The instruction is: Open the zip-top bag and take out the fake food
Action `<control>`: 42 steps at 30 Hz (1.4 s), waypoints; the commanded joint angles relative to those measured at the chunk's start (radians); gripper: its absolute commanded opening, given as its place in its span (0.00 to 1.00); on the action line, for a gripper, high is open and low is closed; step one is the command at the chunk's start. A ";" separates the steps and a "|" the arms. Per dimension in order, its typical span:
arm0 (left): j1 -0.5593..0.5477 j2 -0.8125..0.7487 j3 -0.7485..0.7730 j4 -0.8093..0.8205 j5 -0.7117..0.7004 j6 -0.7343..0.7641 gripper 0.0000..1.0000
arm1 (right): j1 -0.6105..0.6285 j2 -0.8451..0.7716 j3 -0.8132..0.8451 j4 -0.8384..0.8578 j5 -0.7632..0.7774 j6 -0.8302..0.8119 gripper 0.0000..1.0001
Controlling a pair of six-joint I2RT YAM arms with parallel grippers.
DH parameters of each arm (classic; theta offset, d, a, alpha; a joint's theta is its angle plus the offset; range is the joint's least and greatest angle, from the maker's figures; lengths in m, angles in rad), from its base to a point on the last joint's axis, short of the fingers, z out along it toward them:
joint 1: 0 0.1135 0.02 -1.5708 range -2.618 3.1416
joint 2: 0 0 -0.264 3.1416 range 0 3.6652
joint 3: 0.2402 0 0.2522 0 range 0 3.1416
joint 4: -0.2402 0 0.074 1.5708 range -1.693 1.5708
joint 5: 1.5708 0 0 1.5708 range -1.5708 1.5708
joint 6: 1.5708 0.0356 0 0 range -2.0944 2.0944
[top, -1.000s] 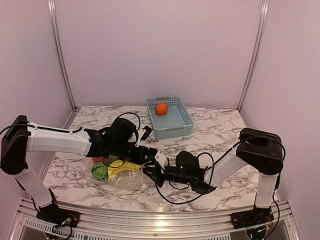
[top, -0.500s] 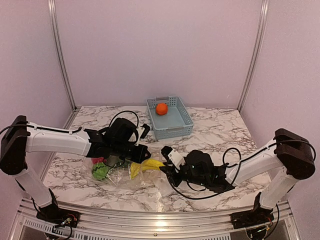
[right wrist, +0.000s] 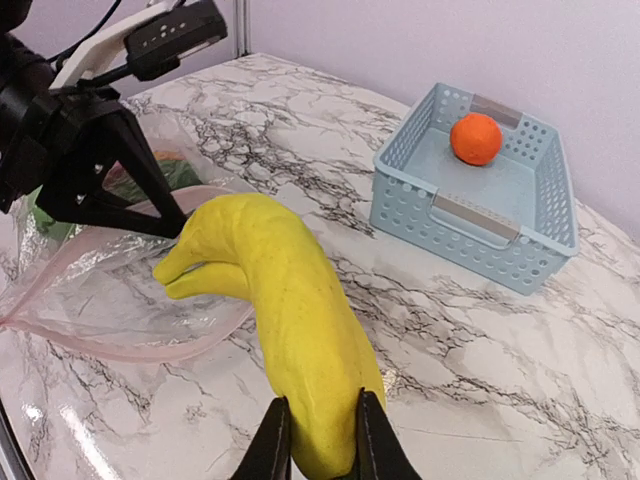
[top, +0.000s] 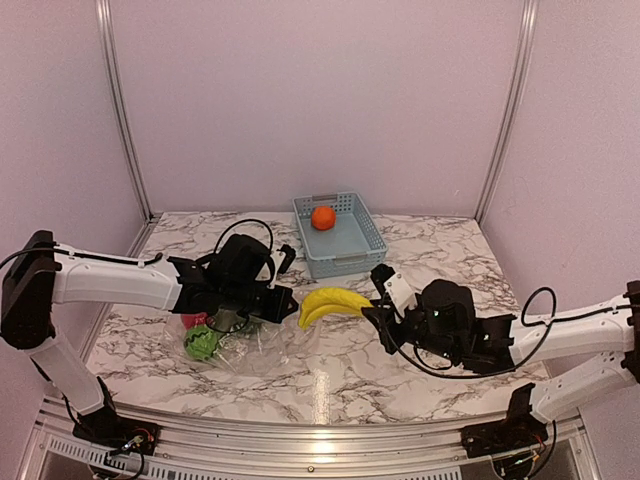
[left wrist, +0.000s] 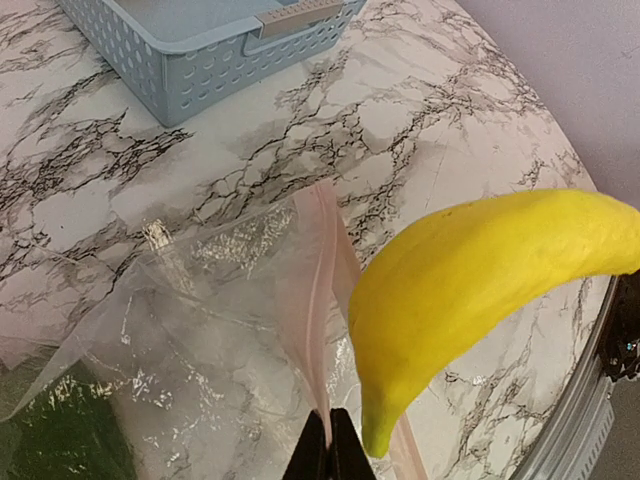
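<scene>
Our right gripper (top: 377,306), clamped on the banana (top: 334,301), has drawn it out of the zip-top bag (top: 248,347) toward the table (top: 440,250)'s right edge, while our left gripper (left wrist: 328,452) stays pinched on the bag's zip strip.

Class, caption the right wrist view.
Right gripper grips the banana; orange ball sits in the blue basket.

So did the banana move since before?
Yes. The banana left the zip-top bag and went right, now nearer the blue basket, held by the right gripper.
</scene>
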 commanded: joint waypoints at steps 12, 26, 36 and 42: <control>0.025 0.023 -0.016 0.043 0.022 -0.012 0.00 | -0.394 0.155 0.303 0.078 -0.060 -0.015 0.00; 0.050 0.036 -0.001 0.062 0.028 -0.020 0.00 | -0.529 0.822 0.964 0.037 -0.059 -0.039 0.00; 0.074 0.029 -0.023 0.078 0.037 -0.017 0.00 | -0.547 1.105 1.242 0.004 0.012 -0.026 0.01; 0.085 0.026 -0.038 0.091 0.049 -0.017 0.00 | -0.560 1.156 1.262 0.042 0.013 -0.017 0.01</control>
